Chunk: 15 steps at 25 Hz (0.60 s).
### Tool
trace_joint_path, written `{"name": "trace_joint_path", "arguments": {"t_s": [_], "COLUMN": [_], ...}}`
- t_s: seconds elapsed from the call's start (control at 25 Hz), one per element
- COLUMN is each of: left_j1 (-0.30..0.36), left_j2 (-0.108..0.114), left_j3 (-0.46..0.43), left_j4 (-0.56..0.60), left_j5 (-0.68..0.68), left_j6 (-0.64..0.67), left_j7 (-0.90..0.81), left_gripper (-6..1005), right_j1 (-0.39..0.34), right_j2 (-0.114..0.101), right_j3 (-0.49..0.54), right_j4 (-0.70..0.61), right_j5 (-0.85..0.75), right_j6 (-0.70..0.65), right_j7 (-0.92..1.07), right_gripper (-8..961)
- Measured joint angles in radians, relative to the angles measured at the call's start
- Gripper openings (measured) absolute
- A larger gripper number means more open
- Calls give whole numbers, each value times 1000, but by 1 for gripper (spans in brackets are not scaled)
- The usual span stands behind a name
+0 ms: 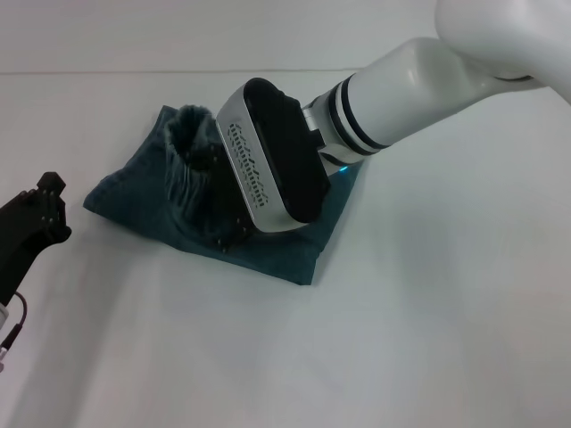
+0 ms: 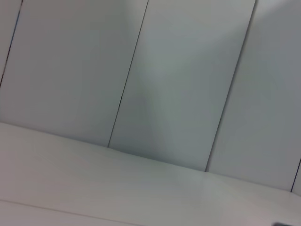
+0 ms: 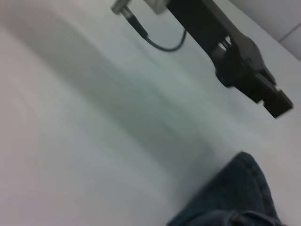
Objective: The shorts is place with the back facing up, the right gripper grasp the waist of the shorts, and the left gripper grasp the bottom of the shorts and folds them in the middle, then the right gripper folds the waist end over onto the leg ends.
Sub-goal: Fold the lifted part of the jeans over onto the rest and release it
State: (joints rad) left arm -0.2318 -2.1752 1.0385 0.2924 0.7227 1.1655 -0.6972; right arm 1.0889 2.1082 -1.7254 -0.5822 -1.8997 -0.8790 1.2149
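Lying folded, one shorts (image 1: pixel 268 245); right gripper (image 1: pixel 225 236) over it, left gripper (image 1: pixel 40 214) beside

Right arm (image 1: pixel 428 80): white glossy casing, black ring bands, silver-and-black wrist block, cyan light. Left gripper (image 1: pixel 36 218): matte black, thin black cable.

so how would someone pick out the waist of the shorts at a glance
On the white table lie the folded shorts, with the right gripper on top of them. The waist is the bunched, ruffled band standing up beside that gripper; the rest of the denim lies flat.
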Motion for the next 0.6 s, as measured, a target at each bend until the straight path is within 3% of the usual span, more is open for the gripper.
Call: {"name": "trace_joint_path", "arguments": {"t_s": [0.2, 0.48, 0.6], "left_j1": [1, -8, -11], "left_j2": [0, 0, 0], "left_j3": [-5, -9, -9], "left_j4": [-1, -1, 3], "left_j5": [15, 25, 26], "left_j6": [12, 11, 11], "left_j7": [0, 1, 1], "left_gripper": [121, 128, 132], "right_j1": [-33, -174, -203], "right_j2": [1, -5, -7], "right_j3": [-22, -46, -46], "right_j4": [-81, -346, -396], "right_j5": [-85, -150, -158], "right_j6": [11, 3, -3], "right_j7": [83, 175, 196], "right_gripper": [917, 916, 915]}}
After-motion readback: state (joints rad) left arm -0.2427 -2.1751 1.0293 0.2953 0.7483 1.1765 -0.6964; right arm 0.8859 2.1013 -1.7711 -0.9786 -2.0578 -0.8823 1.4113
